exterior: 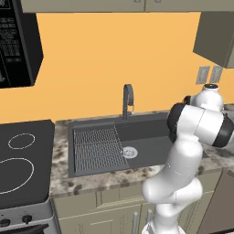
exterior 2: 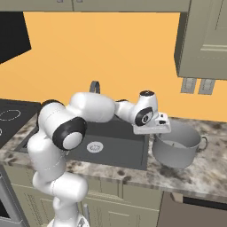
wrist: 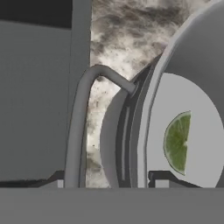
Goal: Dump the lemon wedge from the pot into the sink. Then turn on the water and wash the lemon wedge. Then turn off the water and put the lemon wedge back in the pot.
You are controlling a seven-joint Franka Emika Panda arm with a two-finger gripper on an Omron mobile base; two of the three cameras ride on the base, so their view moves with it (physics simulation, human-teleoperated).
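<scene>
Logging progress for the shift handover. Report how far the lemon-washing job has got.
Nothing looks finished yet. The lemon wedge lies on the floor of the pot, which stands upright on the counter right of the sink. In hand: the gripper sits at the pot's near rim beside its handle; whether it grips cannot be told. Left: dumping, running the faucet, washing, shutting off, returning the wedge.

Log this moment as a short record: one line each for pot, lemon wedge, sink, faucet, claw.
pot: upright on the speckled counter, right of the sink
lemon wedge: lying on the pot's floor
sink: wire grid over its left half, round drain beside it
faucet: behind the sink, no stream visible
claw: above the pot's near rim by its handle; open or shut cannot be told
</scene>
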